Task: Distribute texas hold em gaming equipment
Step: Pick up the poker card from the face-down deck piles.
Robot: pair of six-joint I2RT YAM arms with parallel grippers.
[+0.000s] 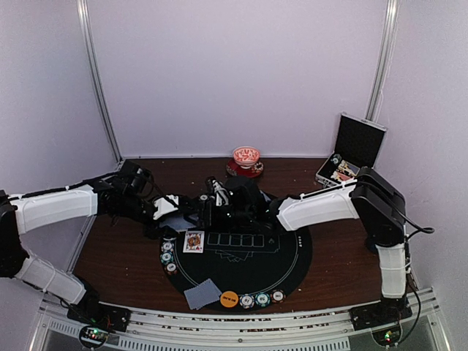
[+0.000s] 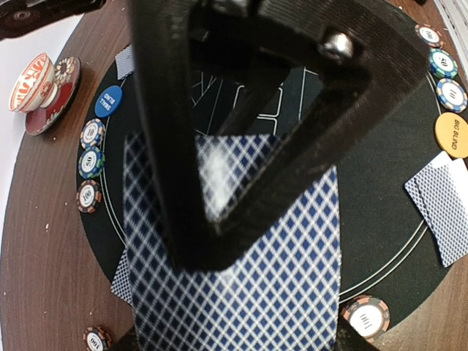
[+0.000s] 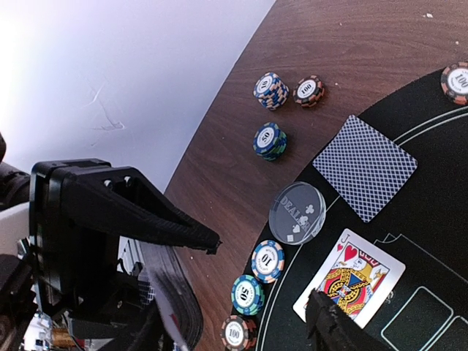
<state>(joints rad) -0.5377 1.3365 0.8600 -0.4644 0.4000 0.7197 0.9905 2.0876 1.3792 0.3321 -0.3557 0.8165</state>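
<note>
My left gripper (image 1: 174,210) is shut on a deck of blue-diamond-backed cards (image 2: 241,285) and holds it above the left edge of the round black mat (image 1: 285,267). A finger of my right gripper reaches across the top card. My right gripper (image 3: 267,274) is open right beside that deck (image 3: 172,300). A face-up jack of hearts (image 3: 349,278) lies on the mat below it. A clear dealer disc (image 3: 297,212), a face-down card (image 3: 364,167) and three chips (image 3: 248,294) lie along the mat's edge. An orange big-blind disc (image 2: 452,134) and a blue disc (image 2: 109,101) are also on the mat.
A red patterned bowl (image 1: 246,157) stands at the back centre. The open silver-edged black case (image 1: 351,153) is at the back right. Chip stacks (image 3: 270,90) stand on the wood off the mat. Two more face-down cards (image 1: 202,294) and chips (image 1: 262,298) lie at the mat's near edge.
</note>
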